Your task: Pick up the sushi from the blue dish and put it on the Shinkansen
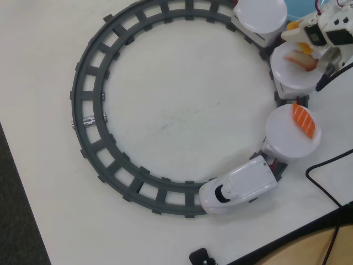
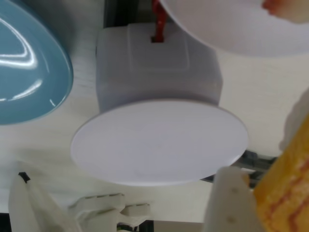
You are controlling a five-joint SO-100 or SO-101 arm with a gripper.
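The Shinkansen (image 1: 234, 189) stands on the grey ring track at the lower right, pulling cars topped with white plates. A pale pink and red sushi (image 1: 300, 58) lies on the middle plate (image 1: 292, 78); it also shows at the top right of the wrist view (image 2: 289, 9). An orange salmon sushi (image 1: 304, 120) lies on the front plate (image 1: 284, 141). The rear plate (image 1: 259, 16) is bare, as the wrist view (image 2: 159, 145) shows. The blue dish (image 1: 300, 6) peeks in at the top edge; its visible part (image 2: 24, 72) holds nothing. My gripper (image 1: 302, 40) hovers over the middle plate's far edge, jaws (image 2: 268, 150) closed on a yellow sushi.
The grey ring track (image 1: 94, 83) fills the middle of the white table. A black cable (image 1: 325, 165) loops at the right near the table's edge. Dark floor lies along the left. A small black object (image 1: 201, 256) sits at the bottom edge.
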